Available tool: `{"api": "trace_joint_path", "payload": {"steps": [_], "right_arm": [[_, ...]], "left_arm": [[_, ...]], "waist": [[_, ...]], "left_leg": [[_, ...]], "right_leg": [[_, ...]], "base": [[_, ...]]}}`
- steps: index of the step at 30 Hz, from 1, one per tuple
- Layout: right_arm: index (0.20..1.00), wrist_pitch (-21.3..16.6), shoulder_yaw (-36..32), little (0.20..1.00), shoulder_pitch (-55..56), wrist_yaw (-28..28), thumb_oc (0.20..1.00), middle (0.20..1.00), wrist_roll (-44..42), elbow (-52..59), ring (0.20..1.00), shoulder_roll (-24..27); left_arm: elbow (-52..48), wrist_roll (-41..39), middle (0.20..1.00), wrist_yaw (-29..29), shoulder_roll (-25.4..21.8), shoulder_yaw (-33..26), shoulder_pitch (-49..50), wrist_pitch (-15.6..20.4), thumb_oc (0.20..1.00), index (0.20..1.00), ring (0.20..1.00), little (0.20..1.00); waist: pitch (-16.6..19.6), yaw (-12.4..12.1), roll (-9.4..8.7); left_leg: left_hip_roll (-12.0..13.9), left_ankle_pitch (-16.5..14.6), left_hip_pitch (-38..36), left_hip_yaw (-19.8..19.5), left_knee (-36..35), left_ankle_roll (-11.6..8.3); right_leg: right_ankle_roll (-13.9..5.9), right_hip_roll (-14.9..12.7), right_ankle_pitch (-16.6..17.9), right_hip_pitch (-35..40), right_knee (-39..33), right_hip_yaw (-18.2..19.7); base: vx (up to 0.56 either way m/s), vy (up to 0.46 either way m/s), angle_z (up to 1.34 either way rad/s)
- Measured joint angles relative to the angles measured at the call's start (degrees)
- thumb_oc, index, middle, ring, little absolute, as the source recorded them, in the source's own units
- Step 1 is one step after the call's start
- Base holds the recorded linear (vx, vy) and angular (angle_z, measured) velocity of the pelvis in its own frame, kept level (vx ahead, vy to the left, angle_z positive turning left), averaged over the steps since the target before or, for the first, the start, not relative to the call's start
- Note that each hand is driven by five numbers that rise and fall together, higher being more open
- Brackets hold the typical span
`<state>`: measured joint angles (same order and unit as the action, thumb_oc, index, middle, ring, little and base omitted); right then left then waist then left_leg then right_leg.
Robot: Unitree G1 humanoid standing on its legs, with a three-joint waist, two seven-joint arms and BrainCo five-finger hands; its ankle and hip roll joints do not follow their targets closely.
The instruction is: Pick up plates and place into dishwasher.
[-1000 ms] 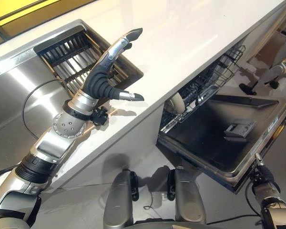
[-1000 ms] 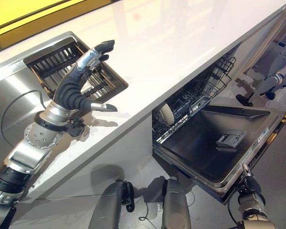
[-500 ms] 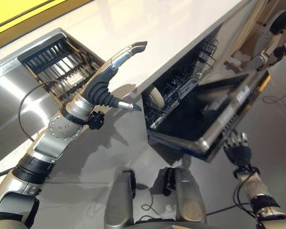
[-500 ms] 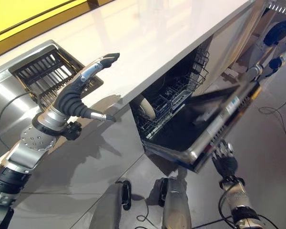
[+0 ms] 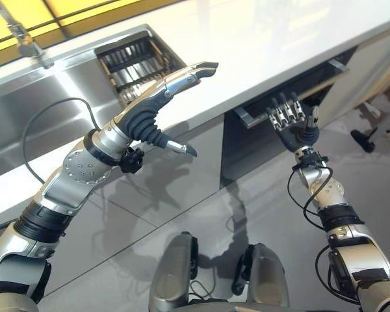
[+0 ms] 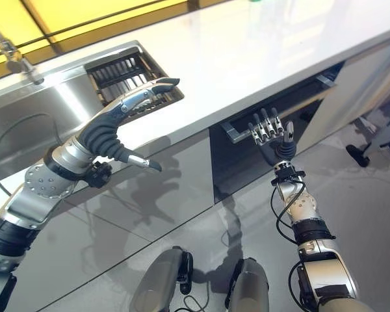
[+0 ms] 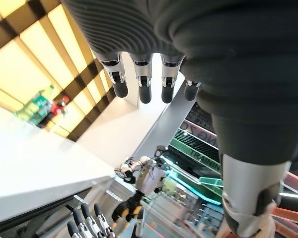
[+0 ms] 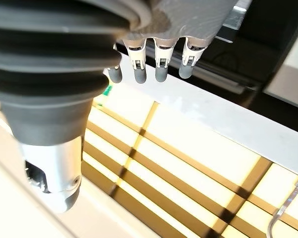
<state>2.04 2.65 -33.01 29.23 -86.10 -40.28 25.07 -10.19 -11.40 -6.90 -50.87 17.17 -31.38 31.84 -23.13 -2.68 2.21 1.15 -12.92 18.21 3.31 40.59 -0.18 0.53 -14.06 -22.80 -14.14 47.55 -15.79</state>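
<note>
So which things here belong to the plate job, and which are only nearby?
For the job:
- dishwasher door, nearly shut
- right hand, fingers straight, at the door
- left hand, open over the counter

Only nearby:
- sink
- drying rack
- tap

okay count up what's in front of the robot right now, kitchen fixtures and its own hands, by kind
Robot hands: 2, left hand and right hand, both open
Sinks: 1
Taps: 1
Drain racks: 1
Dishwashers: 1
Countertops: 1
Total: 7
</note>
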Motion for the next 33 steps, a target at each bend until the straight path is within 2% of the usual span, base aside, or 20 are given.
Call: {"api": "trace_joint_path", "payload": {"steps": [2, 4, 8, 13, 15, 18, 21, 24, 27, 28, 31, 33], "right_arm": [[1.000, -0.7, 0.0, 1.000, 1.7, -1.3, 1.000, 1.000, 0.0, -1.9, 1.000, -0.8], [1.000, -1.5, 0.0, 1.000, 3.3, -2.5, 1.000, 1.000, 0.4, -3.6, 1.000, -2.4], [1.000, -3.0, 0.0, 1.000, 8.8, -4.3, 1.000, 1.000, 2.3, -8.9, 1.000, -6.4], [1.000, -2.8, 0.1, 1.000, 9.9, -4.4, 1.000, 1.000, 3.7, -14.3, 1.000, -8.4], [1.000, -2.1, 0.0, 1.000, 9.7, -4.4, 1.000, 1.000, 4.6, -16.0, 1.000, -8.7], [1.000, -0.8, 0.0, 1.000, 9.5, -4.8, 1.000, 1.000, 5.4, -17.9, 1.000, -8.7], [1.000, 1.1, 0.0, 1.000, 9.8, -4.8, 1.000, 1.000, 6.8, -18.8, 1.000, -8.7], [1.000, 2.2, -0.1, 1.000, 12.0, -4.7, 1.000, 1.000, 8.8, -18.6, 1.000, -8.6], [1.000, 4.3, 0.0, 1.000, 16.1, -3.7, 1.000, 1.000, 11.5, -18.5, 1.000, -8.7], [1.000, 5.0, 0.0, 1.000, 18.3, -3.1, 1.000, 1.000, 12.7, -18.2, 1.000, -8.8], [1.000, 6.9, 0.4, 1.000, 23.7, -2.7, 1.000, 1.000, 17.7, -18.3, 1.000, -10.4], [1.000, 7.6, 1.3, 1.000, 26.6, -4.3, 1.000, 1.000, 21.6, -18.1, 1.000, -12.1]], "left_arm": [[-0.1, -6.7, 1.000, -3.0, 0.8, 0.2, 0.1, -1.0, 1.000, 1.000, 1.000, 1.000], [0.0, -15.5, 1.000, -7.3, 2.7, 0.0, 0.4, -4.3, 1.000, 1.000, 1.000, 1.000], [0.3, -35.3, 1.000, -16.3, 15.4, 0.7, 6.9, -15.8, 1.000, 1.000, 1.000, 1.000], [5.1, -61.1, 1.000, -27.7, 27.9, 4.6, 13.1, -31.6, 1.000, 1.000, 1.000, 1.000], [7.2, -69.9, 1.000, -30.7, 31.7, 5.4, 15.2, -38.0, 1.000, 1.000, 1.000, 1.000], [10.7, -77.7, 1.000, -31.8, 34.8, 6.6, 17.3, -44.6, 1.000, 1.000, 1.000, 1.000], [14.7, -78.0, 1.000, -32.5, 35.8, 7.1, 20.1, -46.9, 1.000, 1.000, 1.000, 1.000], [19.2, -72.0, 1.000, -37.0, 35.6, 6.9, 24.6, -48.0, 1.000, 1.000, 1.000, 1.000], [25.1, -59.0, 1.000, -46.4, 33.4, 7.0, 28.4, -47.7, 1.000, 1.000, 1.000, 1.000], [30.1, -54.8, 1.000, -48.8, 33.4, 6.1, 29.5, -47.1, 1.000, 1.000, 1.000, 1.000], [43.1, -43.4, 1.000, -51.5, 32.9, 2.4, 33.7, -44.8, 1.000, 1.000, 1.000, 1.000], [50.8, -35.7, 1.000, -50.8, 32.5, 0.3, 35.9, -43.3, 1.000, 1.000, 1.000, 1.000]], "waist": [[1.4, -0.4, -0.42], [2.5, -1.0, -0.28], [6.5, -1.2, -1.32], [11.2, -1.1, -2.67], [12.9, -1.1, -3.11], [15.4, -1.1, -3.41], [17.2, -1.1, -3.38], [19.0, -1.1, -3.30], [19.7, -1.0, -2.78], [20.0, -0.9, -2.44], [19.9, 0.2, -1.95], [19.9, 0.5, -1.82]], "left_leg": [[0.1, 1.0, -1.7, 0.5, -2.5, 0.16], [0.8, 1.7, -3.6, 1.3, -5.1, 0.06], [0.6, 5.4, -9.4, 1.5, -15.0, -0.17], [0.5, 10.0, -15.2, 1.6, -26.0, -0.48], [0.6, 11.6, -17.0, 1.6, -29.5, -0.64], [0.7, 13.6, -19.5, 1.4, -34.3, -0.75], [0.8, 15.3, -20.8, 1.4, -38.4, -0.84], [1.1, 17.3, -21.7, 1.4, -42.1, -0.99], [1.3, 19.2, -22.7, 1.4, -45.4, -1.13], [1.2, 19.5, -22.8, 1.3, -46.0, -1.10], [1.1, 19.6, -22.7, 1.4, -46.0, -1.24], [1.2, 19.5, -22.7, 1.6, -46.0, -1.37]], "right_leg": [[-0.21, 0.9, 1.1, 1.3, -2.4, 0.7], [-0.45, 2.2, 2.9, 3.1, -5.8, 1.1], [-1.32, 4.5, 7.6, 8.8, -16.5, 1.2], [-1.57, 6.8, 12.3, 14.2, -27.7, 1.3], [-1.52, 7.7, 13.8, 16.0, -31.3, 1.3], [-1.51, 8.6, 15.7, 18.3, -35.5, 1.3], [-1.49, 9.5, 17.2, 19.8, -39.1, 1.3], [-1.38, 10.4, 19.1, 20.5, -42.8, 1.3], [-1.37, 11.2, 20.9, 21.3, -46.1, 1.2], [-1.51, 11.3, 21.4, 21.7, -47.2, 1.3], [-1.41, 11.8, 23.4, 23.2, -50.9, 1.8], [-1.44, 12.1, 24.0, 23.6, -52.4, 2.1]], "base": [[0.07, -0.029, 0.07], [0.11, -0.043, -0.21], [0.09, -0.036, -0.07], [0.05, -0.007, -0.03], [0.06, 0.006, 0.02], [0.08, 0.007, 0.04], [0.06, 0.019, 0.01], [0.06, 0.039, 0.00], [0.07, 0.070, 0.01], [0.08, 0.069, 0.00], [0.08, 0.062, -0.01], [0.05, 0.073, -0.08]]}}
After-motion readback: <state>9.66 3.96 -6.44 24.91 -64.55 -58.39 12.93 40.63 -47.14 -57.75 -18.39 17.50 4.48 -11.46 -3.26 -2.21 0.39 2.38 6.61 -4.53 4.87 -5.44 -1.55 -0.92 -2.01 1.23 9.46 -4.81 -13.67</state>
